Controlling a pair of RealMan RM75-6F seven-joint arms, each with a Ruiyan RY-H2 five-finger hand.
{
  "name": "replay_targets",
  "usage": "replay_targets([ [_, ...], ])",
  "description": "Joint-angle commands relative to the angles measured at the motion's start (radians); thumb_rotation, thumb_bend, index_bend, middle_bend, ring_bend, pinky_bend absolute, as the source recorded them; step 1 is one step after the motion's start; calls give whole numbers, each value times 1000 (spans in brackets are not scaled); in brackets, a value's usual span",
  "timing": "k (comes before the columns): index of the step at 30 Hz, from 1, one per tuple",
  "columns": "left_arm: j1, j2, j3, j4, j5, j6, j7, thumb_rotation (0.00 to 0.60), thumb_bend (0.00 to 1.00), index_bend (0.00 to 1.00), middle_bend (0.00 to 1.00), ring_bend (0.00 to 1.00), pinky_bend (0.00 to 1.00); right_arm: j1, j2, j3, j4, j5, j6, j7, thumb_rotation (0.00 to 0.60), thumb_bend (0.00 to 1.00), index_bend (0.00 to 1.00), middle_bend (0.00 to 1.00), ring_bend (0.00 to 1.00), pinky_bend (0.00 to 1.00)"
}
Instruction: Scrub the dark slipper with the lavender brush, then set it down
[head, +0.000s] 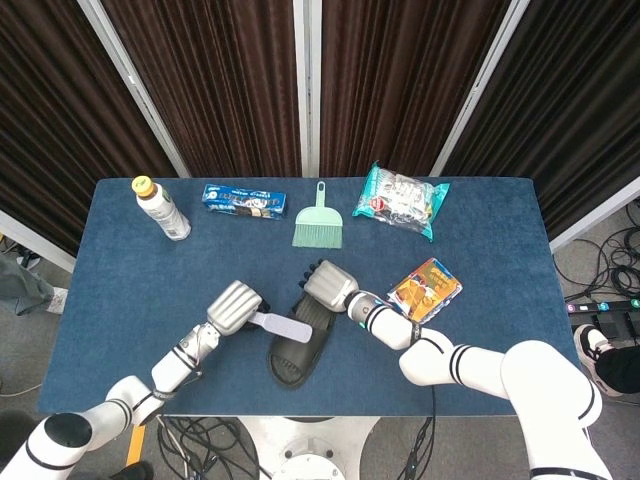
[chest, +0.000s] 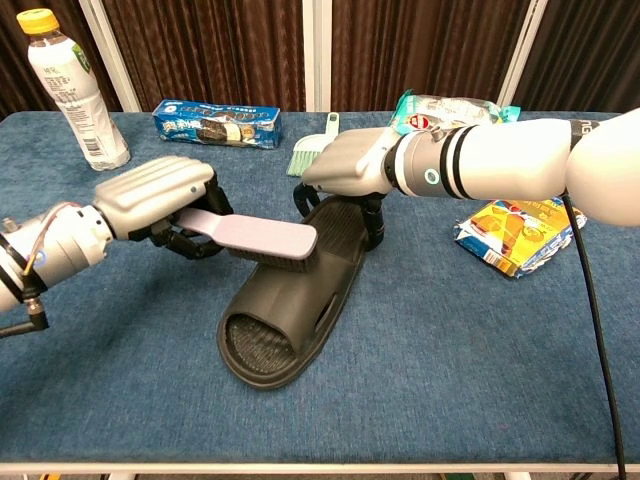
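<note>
**Scrubbing under way on the slipper's strap**

While the slipper (chest: 290, 310) is steadied at its heel end by the right hand (chest: 345, 170), the brush (chest: 262, 240) is laid across its strap by the left hand (chest: 155, 195). The brush handle is gripped in the curled fingers of the left hand, and the lavender head is seen resting on the strap, bristles down. The right hand's fingers are hooked down over the slipper's back rim, so the slipper is held in place on the blue table (chest: 480, 350); from the head view the slipper (head: 298, 345) is found near the front middle of the table, its toe pointing toward the robot.

The scrubbing step is judged to be in hand and the setting-down not yet begun. For the next move, a stroke along the strap or down toward the toe would be called for, with the bristles kept pressed flat and the heel kept pinned so the slipper is not dragged along. Once scrubbing is judged sufficient, a bare patch of table to the left would be needed for the brush, well apart from the bottle (chest: 70, 85) and the biscuit box (chest: 217, 122).
</note>
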Motion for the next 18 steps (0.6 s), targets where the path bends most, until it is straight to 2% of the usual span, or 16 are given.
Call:
replay_targets([
  [1,12,-10,47,11,32,-9,24,600,485,1000,1000,1000,1000,1,-1,-1,2,1,-2,1,600,120,510,376,207,293],
  [4,26,11,85,-20,57,-5,47,600,485,1000,1000,1000,1000,2,-2,0,5,2,-1,4,600,120,510,376,207,293],
  [8,46,88,117,-141,75,14,59,600,487,1000,1000,1000,1000,0,1,-2,-2,1,2,7,600,118,506,376,204,291],
  [10,55,127,128,-202,83,28,82,600,488,1000,1000,1000,1000,-1,6,-5,-7,3,1,4,600,114,469,366,178,277],
  [12,65,168,135,-272,88,43,112,600,488,1000,1000,1000,1000,-1,12,-8,-16,13,-3,-1,600,105,368,314,118,240],
  [15,76,215,126,-356,78,57,134,600,488,1000,1000,1000,1000,0,23,-12,-32,34,-9,-14,600,91,154,170,18,131],
  [16,79,226,118,-373,69,59,136,600,487,1000,1000,1000,1000,1,27,-14,-39,43,-12,-19,600,82,66,96,1,65],
  [18,90,243,87,-397,31,60,135,600,487,1000,1000,1000,1000,1,44,-13,-68,63,-6,-29,600,59,0,12,0,4],
])
